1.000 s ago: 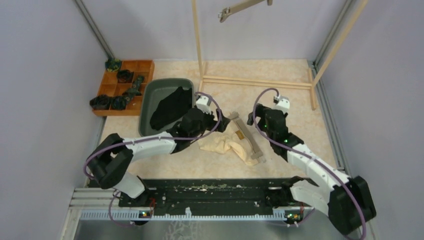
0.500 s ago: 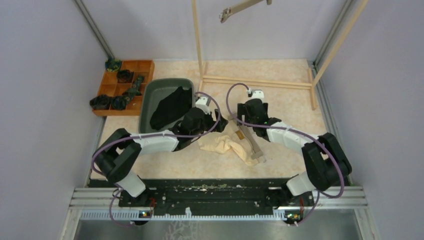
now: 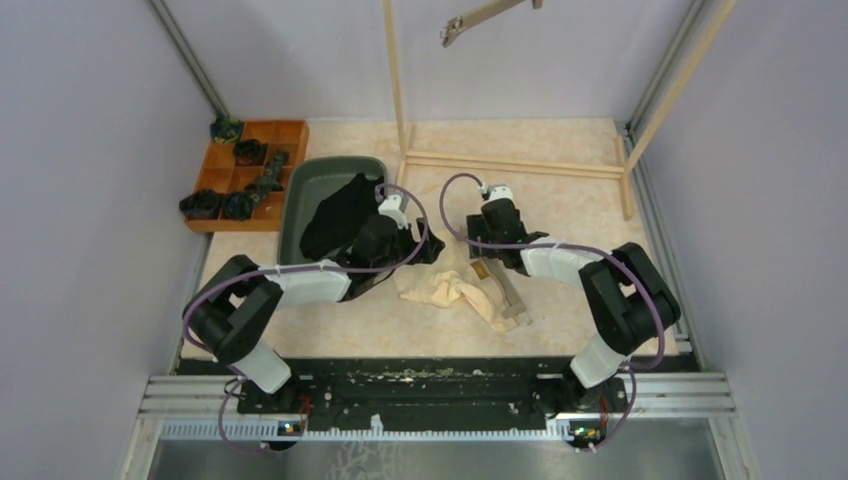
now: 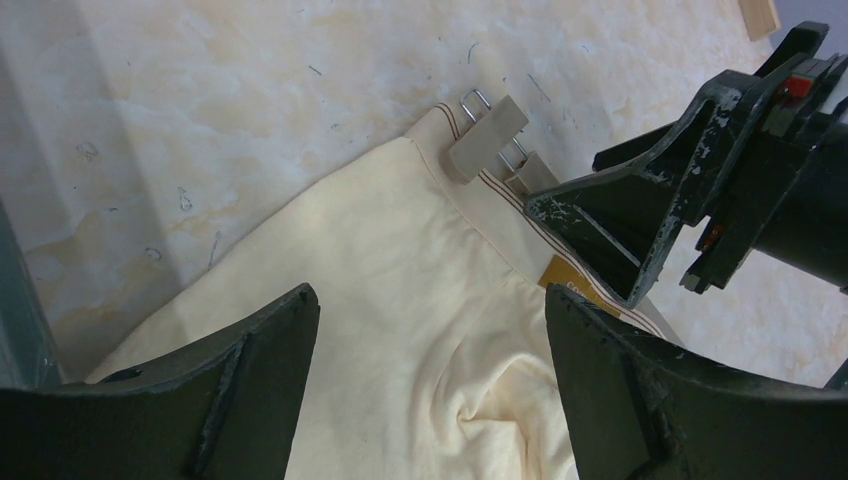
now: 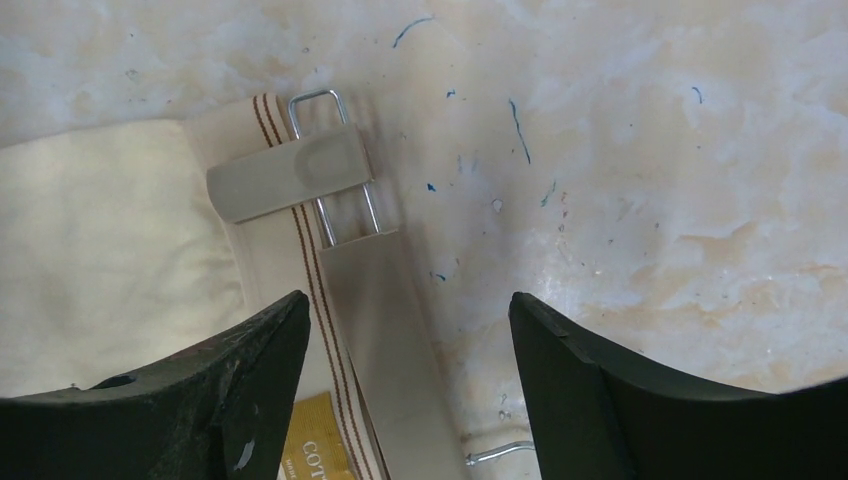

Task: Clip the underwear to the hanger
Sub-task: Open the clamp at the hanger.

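The right arm has swung in from the side, and the right claw [image 5: 405,320] now hangs low over the far end of the hanger [image 5: 380,300]. The left arm has pulled back a little toward the grey bin [image 3: 292,220]. Both claws are open wide and hold nothing. The right claw points down near the clip [image 5: 290,175], likely so it can press it or check it where it sits on the striped band of the cream underwear [image 4: 400,300]. The hanger bar and the band lie between its fingers, with the clip just past the tips. The left claw [image 4: 430,340] hovers right over the cream cloth, maybe to keep it flat. The black underwear [image 3: 335,215] lies in the bin.
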`<state>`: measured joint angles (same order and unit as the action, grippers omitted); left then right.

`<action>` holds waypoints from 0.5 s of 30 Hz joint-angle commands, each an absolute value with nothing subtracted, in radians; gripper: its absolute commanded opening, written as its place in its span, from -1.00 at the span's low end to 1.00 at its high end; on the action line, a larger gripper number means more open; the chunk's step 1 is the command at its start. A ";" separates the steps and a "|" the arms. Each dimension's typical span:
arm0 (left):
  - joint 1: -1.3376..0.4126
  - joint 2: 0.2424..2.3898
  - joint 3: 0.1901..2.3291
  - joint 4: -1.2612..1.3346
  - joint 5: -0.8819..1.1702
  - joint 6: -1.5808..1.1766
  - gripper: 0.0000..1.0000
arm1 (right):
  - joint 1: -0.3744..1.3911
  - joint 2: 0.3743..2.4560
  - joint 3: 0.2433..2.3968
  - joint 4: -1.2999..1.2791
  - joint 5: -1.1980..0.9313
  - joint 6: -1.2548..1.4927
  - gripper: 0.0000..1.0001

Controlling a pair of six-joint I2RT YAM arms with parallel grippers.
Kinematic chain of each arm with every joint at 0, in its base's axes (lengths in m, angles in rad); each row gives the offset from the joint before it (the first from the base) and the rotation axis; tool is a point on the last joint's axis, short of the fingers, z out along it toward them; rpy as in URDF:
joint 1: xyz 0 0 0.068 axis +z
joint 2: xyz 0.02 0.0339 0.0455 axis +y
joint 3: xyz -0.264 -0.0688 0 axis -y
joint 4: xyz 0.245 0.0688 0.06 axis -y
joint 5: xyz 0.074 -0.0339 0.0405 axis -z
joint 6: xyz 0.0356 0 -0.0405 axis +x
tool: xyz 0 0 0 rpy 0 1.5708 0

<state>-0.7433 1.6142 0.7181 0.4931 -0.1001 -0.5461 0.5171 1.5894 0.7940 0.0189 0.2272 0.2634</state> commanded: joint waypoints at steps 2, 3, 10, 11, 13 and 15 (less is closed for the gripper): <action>-0.728 1.593 0.702 0.534 -0.066 -0.560 0.76 | 0.523 1.618 0.840 0.067 0.212 0.253 0.41; -0.726 1.592 0.701 0.537 -0.065 -0.561 0.76 | 0.523 1.620 0.838 0.068 0.212 0.254 0.37; -0.718 1.591 0.693 0.547 -0.052 -0.567 0.76 | 0.523 1.591 0.785 0.093 0.212 0.279 0.23; -0.718 1.592 0.693 0.548 -0.051 -0.566 0.75 | 0.523 1.583 0.781 0.089 0.210 0.281 0.22; -0.718 1.592 0.693 0.549 -0.048 -0.569 0.75 | 0.523 1.579 0.773 0.082 0.209 0.284 0.20; -0.718 1.592 0.693 0.550 -0.046 -0.571 0.75 | 0.523 1.578 0.764 0.082 0.207 0.285 0.15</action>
<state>-0.7227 1.6138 0.7025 0.5159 -0.0635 -0.5613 0.5171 1.6123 0.7815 0.0448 0.2142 0.2722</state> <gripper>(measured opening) 0.877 0.592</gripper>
